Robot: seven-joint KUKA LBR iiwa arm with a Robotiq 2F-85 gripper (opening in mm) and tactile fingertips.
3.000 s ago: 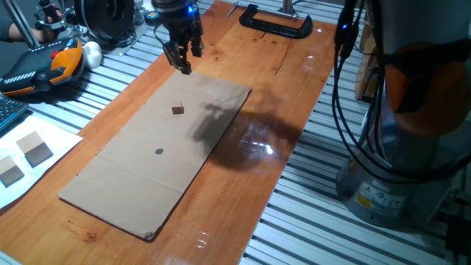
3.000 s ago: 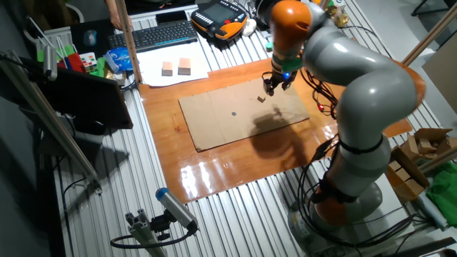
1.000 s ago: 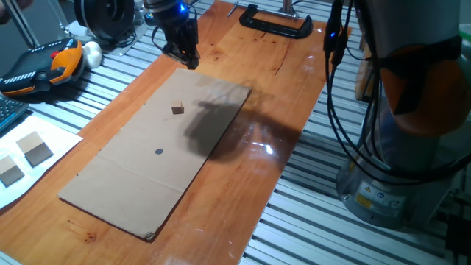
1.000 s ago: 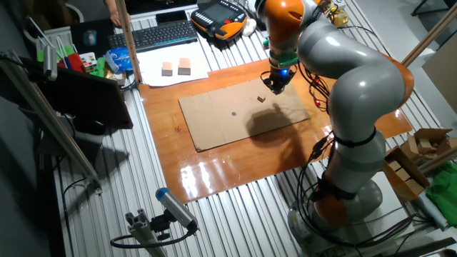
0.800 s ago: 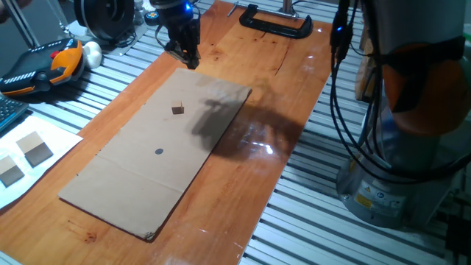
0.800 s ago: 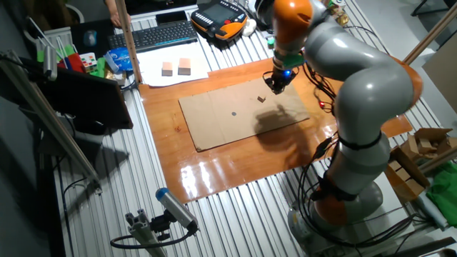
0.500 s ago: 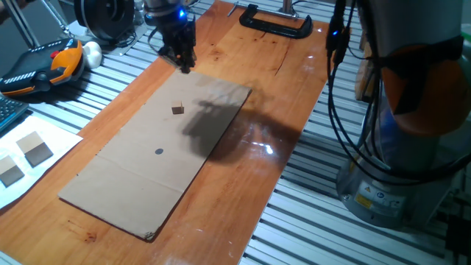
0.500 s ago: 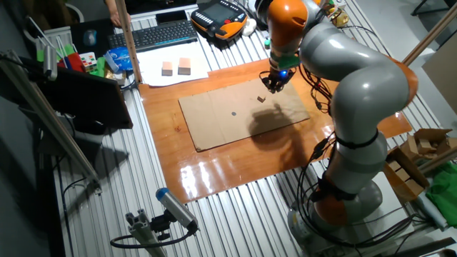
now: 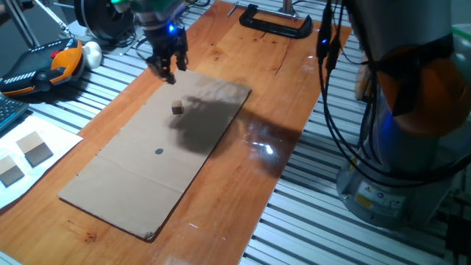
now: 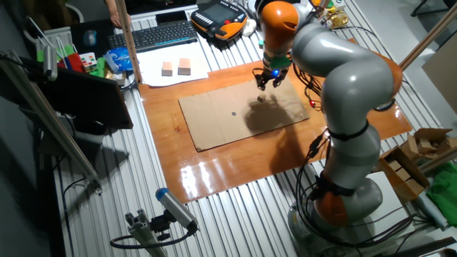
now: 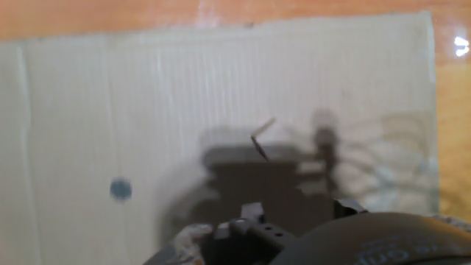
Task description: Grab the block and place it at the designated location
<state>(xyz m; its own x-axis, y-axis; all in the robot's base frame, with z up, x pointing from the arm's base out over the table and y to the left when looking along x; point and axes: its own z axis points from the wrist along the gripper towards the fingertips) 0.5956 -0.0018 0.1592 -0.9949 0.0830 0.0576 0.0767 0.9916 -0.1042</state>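
Observation:
The block (image 9: 177, 108) is a tiny brown cube lying on the cardboard sheet (image 9: 147, 184), near its far end. The designated location (image 9: 159, 152) is a small dark dot on the same sheet, nearer than the block. My gripper (image 9: 166, 68) hangs above the sheet's far left edge, beyond the block, open with nothing between its fingers. From the other side, the gripper (image 10: 268, 81) is above and behind the block (image 10: 260, 99), with the dot (image 10: 233, 113) to the left. The hand view is blurred: it shows the dot (image 11: 120, 189) and a small smeared shape (image 11: 260, 144) that may be the block.
A black clamp (image 9: 276, 23) lies at the far end of the wooden table. Two tan blocks (image 9: 34, 149) rest on white paper at the left, beside an orange and black pendant (image 9: 40, 66). The arm's base and cables (image 9: 397, 147) stand at the right.
The gripper has swung left, from over the sheet's far edge to above its far left edge. The block and the dot have not moved.

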